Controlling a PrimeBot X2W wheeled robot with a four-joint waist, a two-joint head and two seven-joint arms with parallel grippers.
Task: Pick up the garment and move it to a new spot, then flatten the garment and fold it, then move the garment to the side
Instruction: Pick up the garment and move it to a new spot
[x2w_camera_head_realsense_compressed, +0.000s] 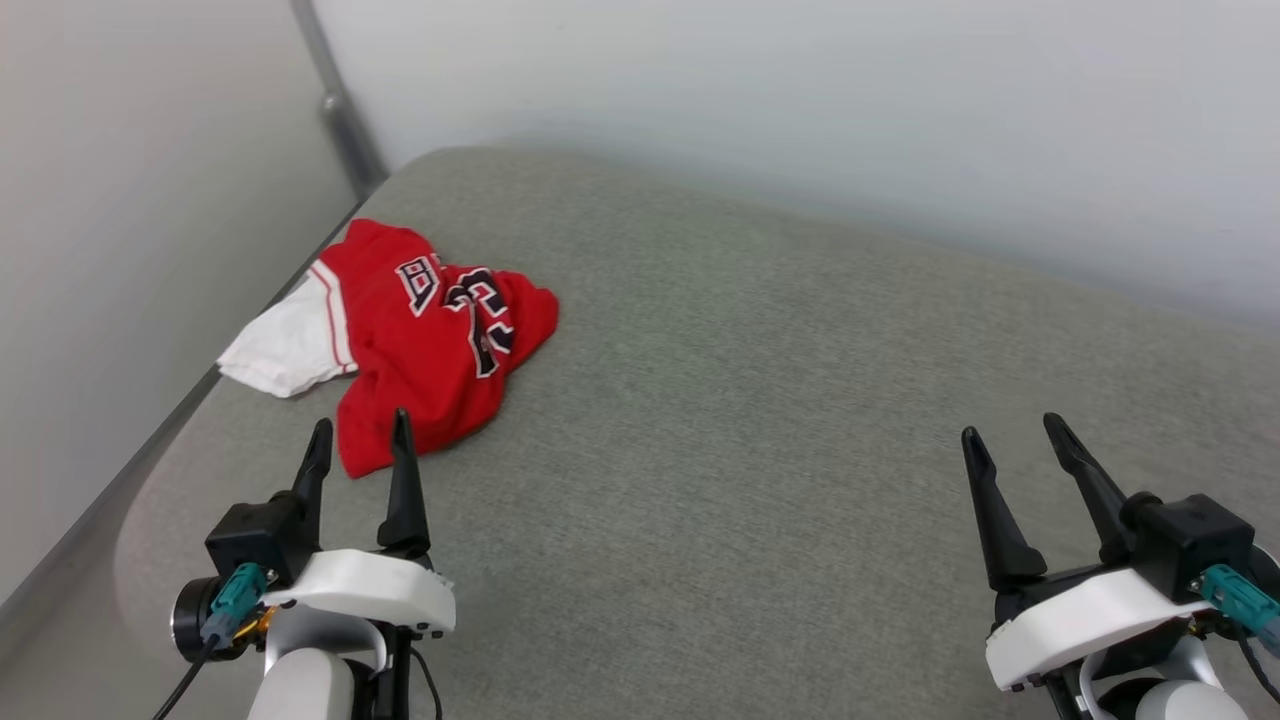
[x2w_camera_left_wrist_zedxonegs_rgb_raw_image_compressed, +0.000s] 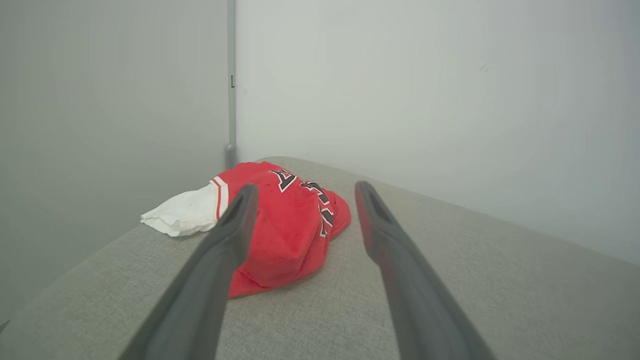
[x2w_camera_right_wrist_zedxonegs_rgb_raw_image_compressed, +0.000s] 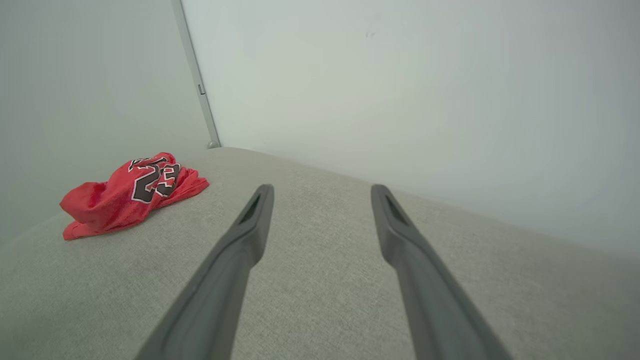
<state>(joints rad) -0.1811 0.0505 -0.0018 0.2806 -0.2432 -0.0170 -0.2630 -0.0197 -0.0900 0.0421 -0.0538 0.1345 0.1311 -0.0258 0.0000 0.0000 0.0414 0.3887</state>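
While the left tool (x2w_camera_head_realsense_compressed: 361, 420) and right tool (x2w_camera_head_realsense_compressed: 1010, 425) gape, the garment (x2w_camera_head_realsense_compressed: 430, 345) lies crumpled before the left.

Soft, even, diffuse light fills all three views; shadows are faint and soft-edged, a thin dim band under the red jersey (x2w_camera_left_wrist_zedxonegs_rgb_raw_image_compressed: 295, 235) on the grey cushion (x2w_camera_head_realsense_compressed: 760, 420); the wrist views darken toward their corners; the fingers (x2w_camera_left_wrist_zedxonegs_rgb_raw_image_compressed: 210, 285) of the left gripper (x2w_camera_left_wrist_zedxonegs_rgb_raw_image_compressed: 305, 186) blur near the bottom edge.
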